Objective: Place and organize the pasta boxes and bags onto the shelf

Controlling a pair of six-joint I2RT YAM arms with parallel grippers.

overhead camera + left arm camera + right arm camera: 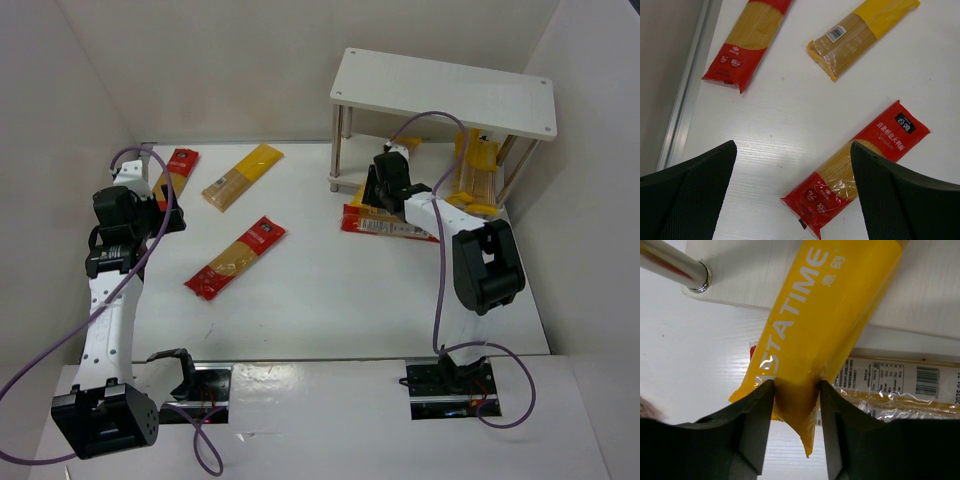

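The shelf [440, 95] is finished in white, dotted with dark screws at its corners, and is carried on grey metal legs [337, 150]. The table [330, 300] is white as well. A yellow pack [825, 315] is printed with white lettering (partly cut off at the edge). A red pack [855, 170] is broken by a clear window of golden pasta and marked with a small black label. The right gripper [796, 390] is coloured black, and its cable [438, 310] purple.

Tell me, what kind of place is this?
Probably a robot lab booth: plain white walls boxing a white table, two black-and-white robot arms bolted on, and a small white wooden shelf.
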